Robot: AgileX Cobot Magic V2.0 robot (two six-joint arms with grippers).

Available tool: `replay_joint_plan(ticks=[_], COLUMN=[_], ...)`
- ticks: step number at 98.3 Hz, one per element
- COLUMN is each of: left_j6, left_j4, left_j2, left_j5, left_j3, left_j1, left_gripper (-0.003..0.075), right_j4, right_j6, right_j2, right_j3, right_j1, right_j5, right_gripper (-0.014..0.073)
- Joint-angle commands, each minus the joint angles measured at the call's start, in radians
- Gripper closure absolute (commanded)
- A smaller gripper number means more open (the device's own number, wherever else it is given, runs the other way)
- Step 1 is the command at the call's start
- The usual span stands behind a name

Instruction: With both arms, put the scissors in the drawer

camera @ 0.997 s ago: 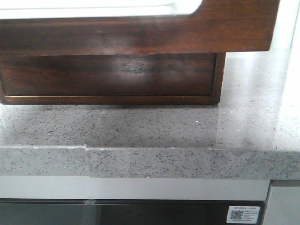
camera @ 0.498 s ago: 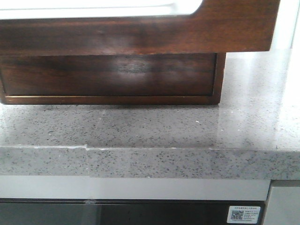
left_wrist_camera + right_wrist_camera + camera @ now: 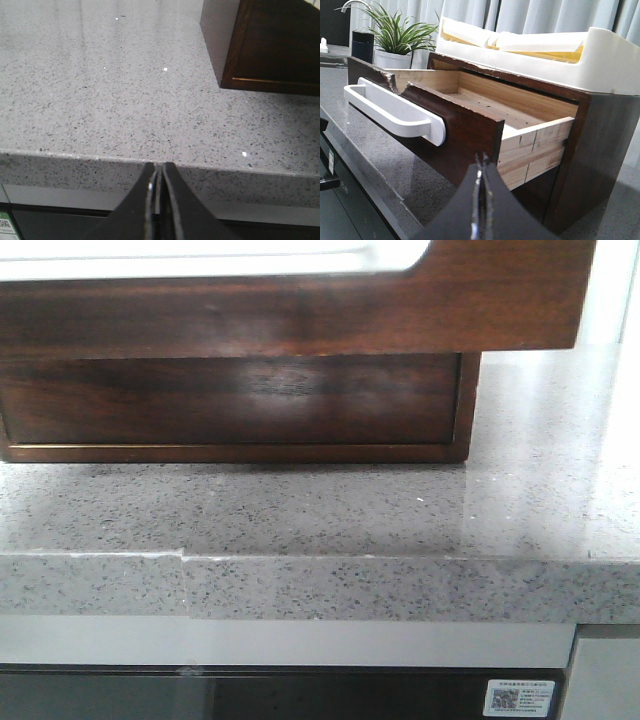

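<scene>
The drawer (image 3: 300, 315) is a wide dark brown glossy front with a white-looking cutout, and it juts out over the wooden chest (image 3: 240, 405). In the right wrist view the drawer (image 3: 460, 130) stands pulled open, with a white handle (image 3: 395, 110) and a bare pale wood inside. The scissors show in no view. My right gripper (image 3: 482, 160) is shut and empty, close in front of the drawer's near corner. My left gripper (image 3: 159, 167) is shut and empty at the counter's front edge, apart from the chest's corner (image 3: 280, 45). Neither gripper shows in the front view.
The chest stands on a speckled grey stone counter (image 3: 300, 585) with a dark appliance front below. A white tray (image 3: 600, 55) with yellow inside sits on top of the chest. A potted plant (image 3: 400, 35) stands behind the chest.
</scene>
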Motion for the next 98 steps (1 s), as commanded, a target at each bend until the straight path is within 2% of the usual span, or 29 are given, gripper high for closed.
replay_joint_plan(ticks=[1,63,66,74,83,98], left_j6=[0.003,0.003,0.003,0.003,0.003,0.003], left_j4=[-0.006,-0.006,-0.006,-0.006,-0.006,-0.006], left_j2=[-0.031,-0.031,-0.031,-0.031,-0.031,-0.031], left_j5=[-0.031,-0.031,-0.031,-0.031,-0.031,-0.031], left_j3=[0.024,0.024,0.024,0.024,0.024,0.024], left_j1=[0.001,0.001,0.001,0.001,0.001,0.001], left_gripper=[0.0739,0.0739,0.0739,0.0739,0.0739,0.0739], right_j4=[0.001,-0.004,-0.031,-0.203,-0.225,-0.391], right_j6=[0.002,0.002,0.002,0.002,0.125,0.469], right_j2=[0.007,0.007,0.007,0.007,0.007,0.007], right_j3=[-0.026,0.005,0.023,0.061,0.09,0.122], right_j1=[-0.004,-0.004,-0.009,-0.049,-0.141,-0.374], right_j5=[-0.074,-0.097,-0.117,-0.19,-0.233,-0.237], right_gripper=[0.0655,0.0655,0.0655,0.0655,0.0655,0.0655])
